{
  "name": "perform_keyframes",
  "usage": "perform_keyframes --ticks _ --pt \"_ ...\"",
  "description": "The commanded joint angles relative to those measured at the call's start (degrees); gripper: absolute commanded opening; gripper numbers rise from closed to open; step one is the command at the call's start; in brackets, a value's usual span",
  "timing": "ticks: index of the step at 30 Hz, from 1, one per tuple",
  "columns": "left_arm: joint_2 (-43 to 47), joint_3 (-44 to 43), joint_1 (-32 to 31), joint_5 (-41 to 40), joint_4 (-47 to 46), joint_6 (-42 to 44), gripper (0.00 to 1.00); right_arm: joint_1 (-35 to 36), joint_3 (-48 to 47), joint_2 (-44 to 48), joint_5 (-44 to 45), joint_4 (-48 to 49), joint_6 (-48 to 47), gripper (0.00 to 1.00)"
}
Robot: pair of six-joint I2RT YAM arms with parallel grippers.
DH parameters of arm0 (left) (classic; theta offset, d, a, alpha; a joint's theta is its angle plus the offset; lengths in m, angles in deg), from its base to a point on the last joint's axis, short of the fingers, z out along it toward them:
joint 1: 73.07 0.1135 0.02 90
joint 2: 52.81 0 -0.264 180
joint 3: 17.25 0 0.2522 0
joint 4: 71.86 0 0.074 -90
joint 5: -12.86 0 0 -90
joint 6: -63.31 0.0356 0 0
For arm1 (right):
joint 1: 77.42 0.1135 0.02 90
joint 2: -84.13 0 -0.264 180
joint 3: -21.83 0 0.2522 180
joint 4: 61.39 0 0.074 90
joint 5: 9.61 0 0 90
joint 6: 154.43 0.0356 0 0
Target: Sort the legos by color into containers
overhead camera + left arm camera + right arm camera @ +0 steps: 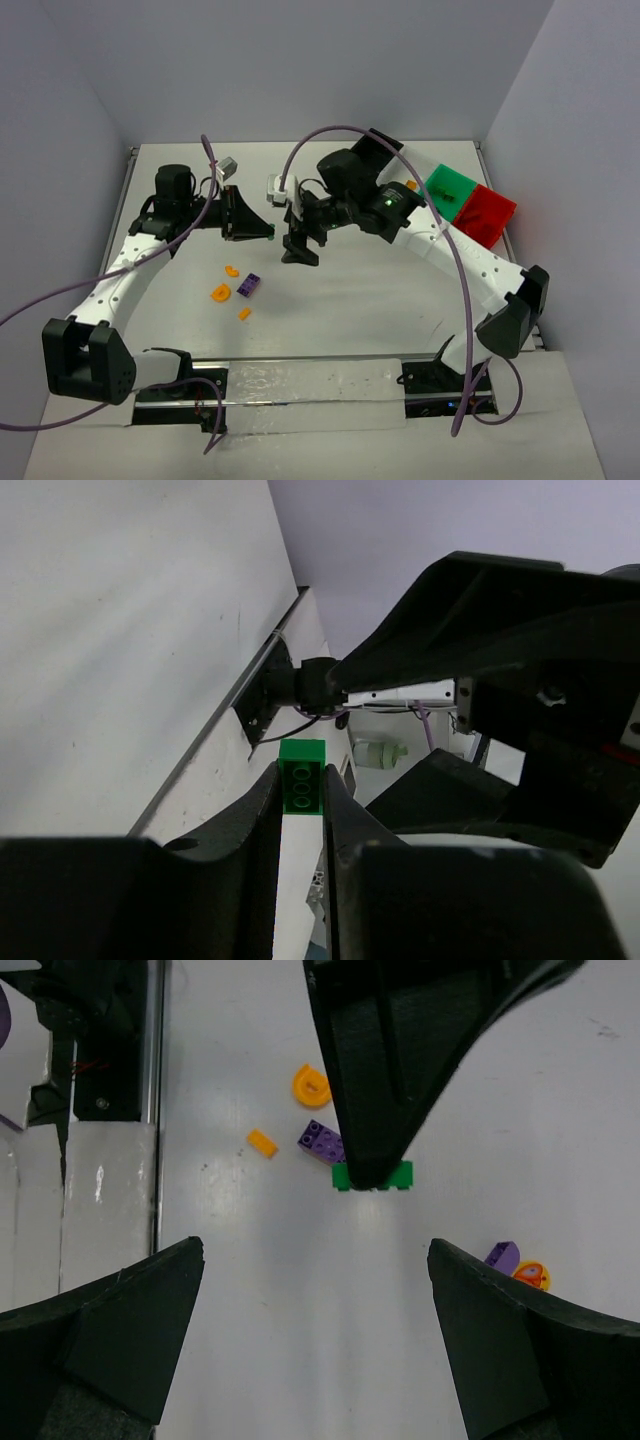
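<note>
My left gripper (266, 230) is shut on a small green lego brick (302, 776) and holds it above the table; the brick also shows in the right wrist view (372, 1176). My right gripper (300, 248) is open and empty, close in front of the left gripper's tip, its fingers (120, 1330) wide apart. On the table lie a purple brick (250, 285), an orange round piece (220, 292) and two small orange pieces (231, 270) (244, 314). The green bin (452, 188) and red bin (487, 213) stand at the far right. The black and white bins are partly hidden behind the right arm.
A small orange piece (411, 185) sits by the green bin. In the right wrist view a purple piece (502, 1254) and an orange piece (531, 1275) lie at the right. A metal rail (300, 385) runs along the near edge. Walls enclose the table.
</note>
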Motion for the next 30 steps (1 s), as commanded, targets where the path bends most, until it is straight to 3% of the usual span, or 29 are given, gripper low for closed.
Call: perform_keyframes --ticks 1,11,13,18,21,27,28,30 --pt "3.75 1.30 -0.68 2.88 -4.37 -0.82 0.00 3.17 -3.30 -1.90 0.67 1.62 -3.32 1.00" --pt "6.35 3.18 -1.85 1.63 -4.47 0.81 0.00 5.25 -4.52 -4.60 4.61 4.09 -4.18 1.00" --pt "6.49 3.63 -1.94 1.49 -4.74 0.81 0.00 5.34 -4.66 -4.61 5.44 4.17 -4.44 0.94" --pt "6.80 4.43 -1.94 0.82 -4.93 0.87 0.00 5.51 -4.35 -4.07 7.12 4.27 -4.17 0.68" --pt "6.98 4.69 -1.94 0.14 -6.18 -0.28 0.00 5.52 -3.84 -3.38 7.64 4.48 -3.88 0.60" --pt "5.92 3.75 -1.94 0.14 -5.56 -0.04 0.01 5.60 -3.42 -3.29 8.16 4.88 -3.71 0.29" --pt "6.00 3.87 -1.94 0.01 -5.76 -0.09 0.09 5.60 -3.48 -3.25 8.40 4.91 -3.74 0.21" --pt "6.14 4.30 -1.93 -0.12 -6.13 -0.27 0.33 5.60 -3.43 -3.17 8.87 4.88 -3.84 0.09"
